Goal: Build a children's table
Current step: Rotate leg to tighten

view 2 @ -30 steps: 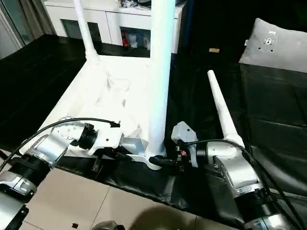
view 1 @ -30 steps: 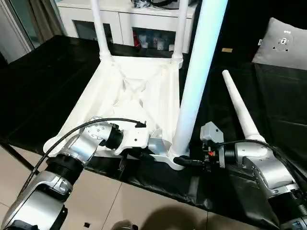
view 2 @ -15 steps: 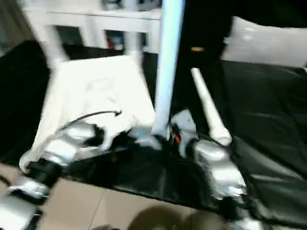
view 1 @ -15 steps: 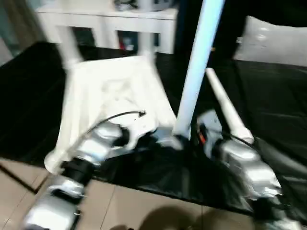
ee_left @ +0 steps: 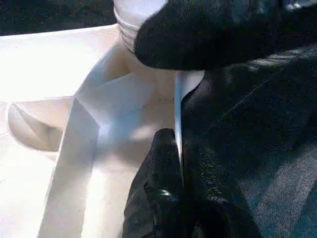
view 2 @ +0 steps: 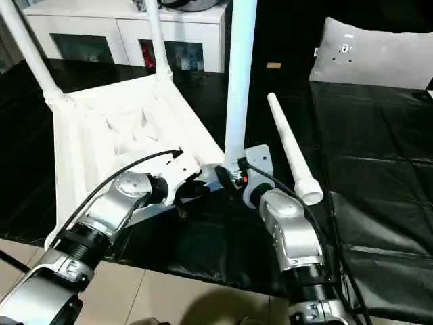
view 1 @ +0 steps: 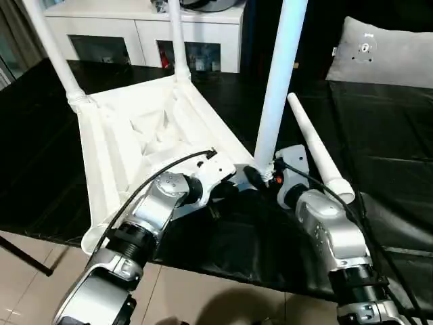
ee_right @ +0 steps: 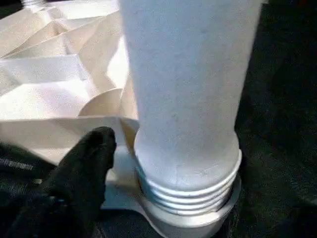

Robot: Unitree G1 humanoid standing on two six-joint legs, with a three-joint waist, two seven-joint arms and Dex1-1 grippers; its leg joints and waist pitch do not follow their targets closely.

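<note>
The children's table [view 1: 135,128] lies upside down on a black cover [view 1: 392,135], ribbed underside up, with three white legs standing in its corner sockets. Two are at the far corners and one is at the near corner leg [view 1: 277,81], between the robot's two arms. A fourth, loose leg [view 1: 314,149] lies flat on the cover just to the right, thick end toward the robot.

The left gripper [view 1: 226,189] is clenched on the tabletop's thin rim beside that near socket – its black fingers [ee_left: 158,188] pinch the white edge. The right gripper [view 1: 260,175] sits at the leg's threaded base [ee_right: 188,193] with its jaws released; one finger [ee_right: 89,163] stands just beside the thread.

Behind stands a white cabinet [view 1: 135,27] with glass doors. A grey cushion [view 1: 385,47] at the far right carries a small tag and a round mark – too small to read.
</note>
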